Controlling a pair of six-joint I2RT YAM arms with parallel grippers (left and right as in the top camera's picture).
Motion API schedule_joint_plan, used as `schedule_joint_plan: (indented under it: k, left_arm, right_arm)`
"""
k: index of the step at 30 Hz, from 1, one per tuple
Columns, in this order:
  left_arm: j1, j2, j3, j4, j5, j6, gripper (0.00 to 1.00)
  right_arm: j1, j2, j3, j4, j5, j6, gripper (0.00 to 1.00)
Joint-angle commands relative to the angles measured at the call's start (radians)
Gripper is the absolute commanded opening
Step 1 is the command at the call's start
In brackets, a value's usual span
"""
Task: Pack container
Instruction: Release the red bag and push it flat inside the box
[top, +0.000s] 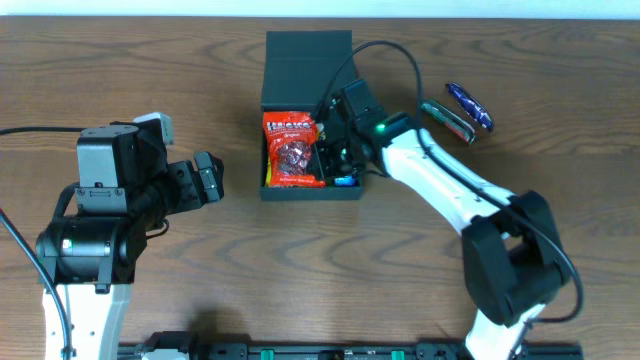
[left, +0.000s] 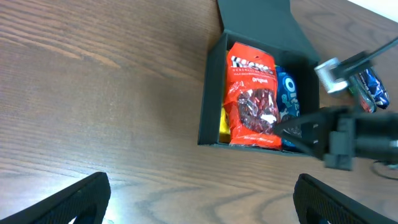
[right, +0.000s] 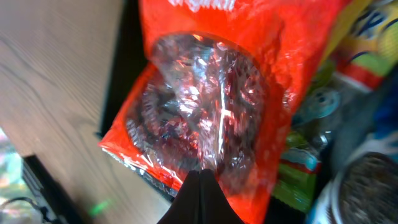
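The container (top: 308, 55) is a dark box with its flap lid open at the back; it also shows in the left wrist view (left: 261, 18). A red snack bag (top: 290, 150) lies on top inside it, over a blue packet (left: 287, 93) and a yellow packet (left: 224, 124). My right gripper (top: 338, 140) is inside the box with its fingers shut together, tips (right: 202, 177) against the red bag (right: 211, 93), holding nothing I can see. My left gripper (top: 210, 178) is open and empty above bare table left of the box (left: 202, 199).
Two snack packets lie on the table right of the box: a blue wrapper (top: 470, 105) and a dark bar with green edge (top: 447, 120). The right arm's white link (top: 450, 190) crosses the table in front of them.
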Motion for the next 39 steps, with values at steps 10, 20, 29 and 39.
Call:
schedule_joint_plan:
  k: [10,20,29,39]
  left_arm:
    - [-0.003,0.002,0.023,-0.014,-0.006,0.003,0.95]
    - [-0.003,0.002,0.023,-0.017,-0.006,0.003,0.95]
    - [-0.003,0.002,0.023,-0.016,-0.006,0.003,0.95]
    - [-0.003,0.002,0.023,-0.017,-0.006,0.003,0.95]
  right_arm:
    - [0.065,0.093,-0.002,0.063,0.016,-0.040,0.01]
    - [0.049,-0.018,0.121,0.052,0.022,-0.082,0.01]
    - [-0.023,-0.024,0.111,0.023,0.255,-0.077,0.01]
    - [-0.005,0.124,0.106,0.073,0.218,-0.077,0.01]
